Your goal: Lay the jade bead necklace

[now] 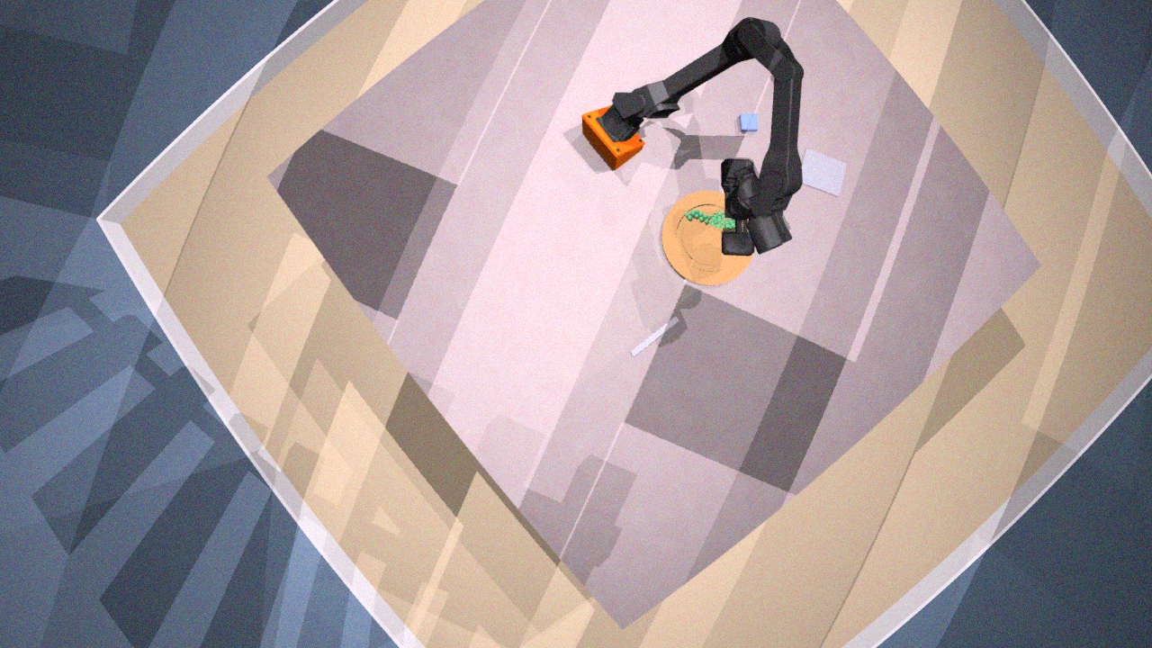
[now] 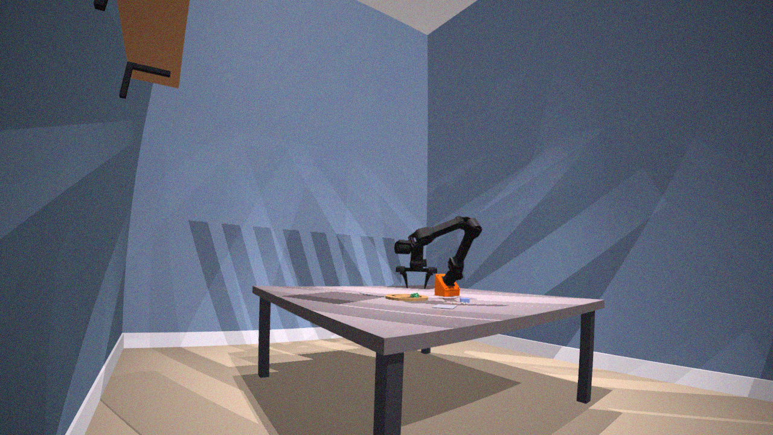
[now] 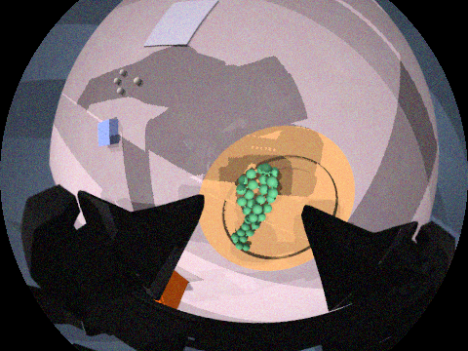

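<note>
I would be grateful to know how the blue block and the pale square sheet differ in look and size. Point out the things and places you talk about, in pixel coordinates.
The blue block [image 1: 749,122] [image 2: 464,299] [image 3: 107,132] is a deeper blue, while the pale square sheet [image 1: 823,172] [image 2: 444,306] [image 3: 181,22] is whitish lavender. The block stands up with visible sides; the sheet is thin and flat. The block covers less of the table than the sheet. Both lie off the bead board [image 1: 680,262] [image 2: 392,296] [image 3: 336,166].

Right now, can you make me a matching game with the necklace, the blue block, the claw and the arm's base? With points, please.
1. jade bead necklace [image 1: 719,220] [image 2: 415,295] [image 3: 254,200]
2. blue block [image 1: 748,122] [image 2: 464,299] [image 3: 107,132]
3. claw [image 1: 738,224] [image 2: 415,287] [image 3: 255,207]
4. arm's base [image 1: 615,153] [image 2: 446,287] [image 3: 175,291]

A. open, holding nothing
B. orange
C. bunched on the round bead board [image 1: 684,262] [image 2: 397,297] [image 3: 336,166]
D. on the table [image 1: 523,282] [image 2: 334,308] [image 3: 366,122], off the board

Pairs: 1-C, 2-D, 3-A, 4-B
</note>
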Robot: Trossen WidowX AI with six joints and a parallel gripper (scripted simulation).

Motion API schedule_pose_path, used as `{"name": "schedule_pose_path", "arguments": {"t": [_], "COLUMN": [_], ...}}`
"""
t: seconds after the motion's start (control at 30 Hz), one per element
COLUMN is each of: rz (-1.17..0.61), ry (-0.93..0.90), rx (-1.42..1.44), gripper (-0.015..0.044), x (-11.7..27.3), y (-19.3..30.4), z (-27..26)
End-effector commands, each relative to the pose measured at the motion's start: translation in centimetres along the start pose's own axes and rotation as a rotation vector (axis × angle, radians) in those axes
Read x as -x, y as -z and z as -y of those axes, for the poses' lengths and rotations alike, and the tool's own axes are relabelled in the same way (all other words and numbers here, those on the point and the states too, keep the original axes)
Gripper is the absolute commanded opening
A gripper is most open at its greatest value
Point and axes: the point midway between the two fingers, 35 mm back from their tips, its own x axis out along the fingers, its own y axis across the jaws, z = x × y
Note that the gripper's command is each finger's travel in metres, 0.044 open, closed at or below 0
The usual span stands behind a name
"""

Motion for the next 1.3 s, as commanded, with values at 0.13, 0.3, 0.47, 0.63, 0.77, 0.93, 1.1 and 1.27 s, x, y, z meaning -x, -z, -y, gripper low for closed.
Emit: {"name": "schedule_pose_path", "arguments": {"t": [0.13,0.3,0.47,0.63,0.77,0.93,1.1,1.27], "rz": [-0.003,-0.002,0.0,-0.001,-0.001,-0.001,-0.001,-0.002], "ry": [-0.002,-0.002,0.005,0.004,0.002,0.0,-0.002,0.002], "rx": [-0.087,-0.087,-0.077,-0.079,-0.081,-0.084,-0.086,-0.078], "gripper": [0.038,0.038,0.038,0.038,0.038,0.038,0.038,0.0327], "x": [0.3,-1.2,-0.7,-1.4,-2.1,-2.9,-3.6,-3.5], "y": [0.5,0.5,0.3,0.4,0.4,0.4,0.5,0.4], "z": [-0.3,-0.4,-0.2,-0.2,-0.2,-0.3,-0.4,-0.3]}}
